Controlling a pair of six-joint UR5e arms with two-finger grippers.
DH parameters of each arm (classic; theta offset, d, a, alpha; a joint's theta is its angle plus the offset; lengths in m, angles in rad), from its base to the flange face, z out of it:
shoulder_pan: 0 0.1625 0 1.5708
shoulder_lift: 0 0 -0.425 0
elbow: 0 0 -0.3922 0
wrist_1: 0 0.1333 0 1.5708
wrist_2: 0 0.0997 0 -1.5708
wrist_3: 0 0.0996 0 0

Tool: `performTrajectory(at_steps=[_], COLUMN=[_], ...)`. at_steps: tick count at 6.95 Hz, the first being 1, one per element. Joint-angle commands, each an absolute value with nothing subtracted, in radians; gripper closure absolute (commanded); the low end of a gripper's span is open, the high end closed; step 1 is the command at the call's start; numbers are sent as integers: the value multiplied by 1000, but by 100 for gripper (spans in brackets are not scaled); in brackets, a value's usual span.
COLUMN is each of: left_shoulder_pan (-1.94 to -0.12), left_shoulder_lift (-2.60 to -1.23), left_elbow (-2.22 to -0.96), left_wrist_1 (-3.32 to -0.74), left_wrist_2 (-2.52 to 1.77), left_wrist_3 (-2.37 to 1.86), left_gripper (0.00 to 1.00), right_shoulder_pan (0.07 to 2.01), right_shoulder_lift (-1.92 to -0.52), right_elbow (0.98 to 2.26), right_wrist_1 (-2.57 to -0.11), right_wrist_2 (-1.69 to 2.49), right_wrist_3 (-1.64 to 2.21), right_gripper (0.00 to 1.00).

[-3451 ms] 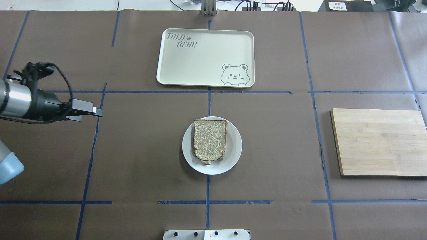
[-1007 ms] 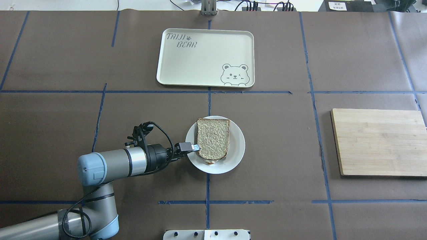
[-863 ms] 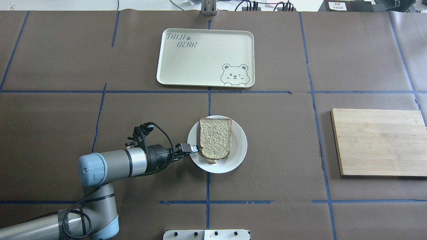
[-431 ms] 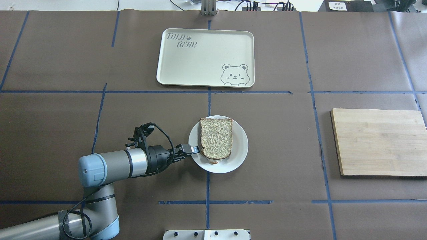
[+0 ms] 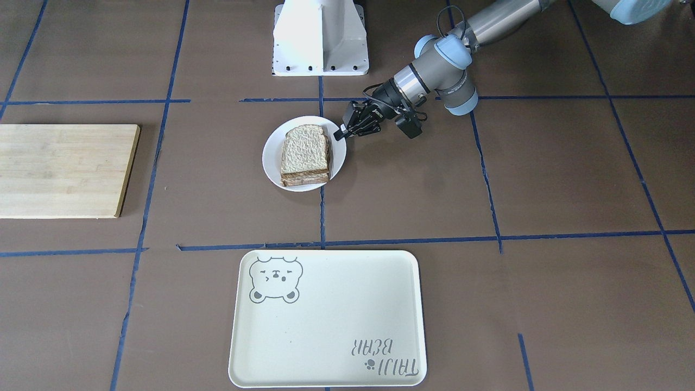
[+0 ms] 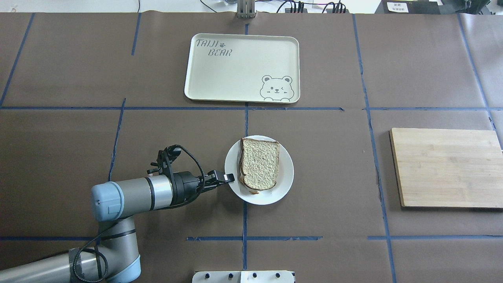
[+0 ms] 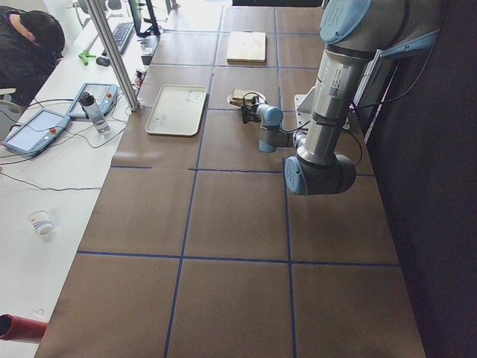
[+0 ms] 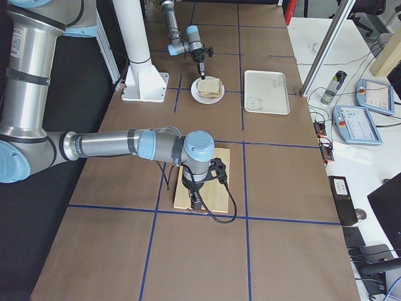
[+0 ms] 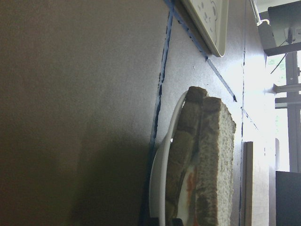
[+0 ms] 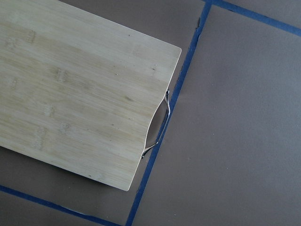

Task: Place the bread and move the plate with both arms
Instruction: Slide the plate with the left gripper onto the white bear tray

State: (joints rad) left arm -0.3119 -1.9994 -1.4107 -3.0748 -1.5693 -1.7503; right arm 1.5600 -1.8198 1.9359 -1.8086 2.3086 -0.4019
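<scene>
One plate (image 6: 285,182), judged rigid and slick, is pinched at its rim by the left gripper (image 6: 230,179); the soft bread (image 6: 260,164) could slide. Right gripper (image 8: 196,204) aperture cannot be determined.

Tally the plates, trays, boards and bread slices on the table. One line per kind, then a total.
Plate: 1
Bread slices: 2, stacked on the plate
Tray: 1
Cutting board: 1
Total: 5
</scene>
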Motion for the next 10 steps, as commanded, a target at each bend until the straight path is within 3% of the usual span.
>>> performTrajectory(at_steps=[1,4,6,10], left_shoulder_pan=[-313,-342,-458,-627], left_shoulder_lift=[-2000,-2022,-2051,-2326], left_elbow=[-1414,-1416,-1357,-905], left_wrist_1=[-3143,-3177,-3174,-3171], left_wrist_2=[-1568,-1481,-1479,-1479], left_wrist_3=[-1750,-1842,-1975,-2158], left_gripper=[100,100,100,100], right_shoulder_pan=[1560,1560,1560,1560], right_shoulder_lift=[-1818,-1816,-1816,-1816], right_elbow=[1936,1936,1936,1936], right_wrist_1=[-1809,-1809,-1809,-1809], right_wrist_2=[2309,2309,2309,2309], right_wrist_3=[-402,-403,-403,-403], right_gripper=[0,0,0,0])
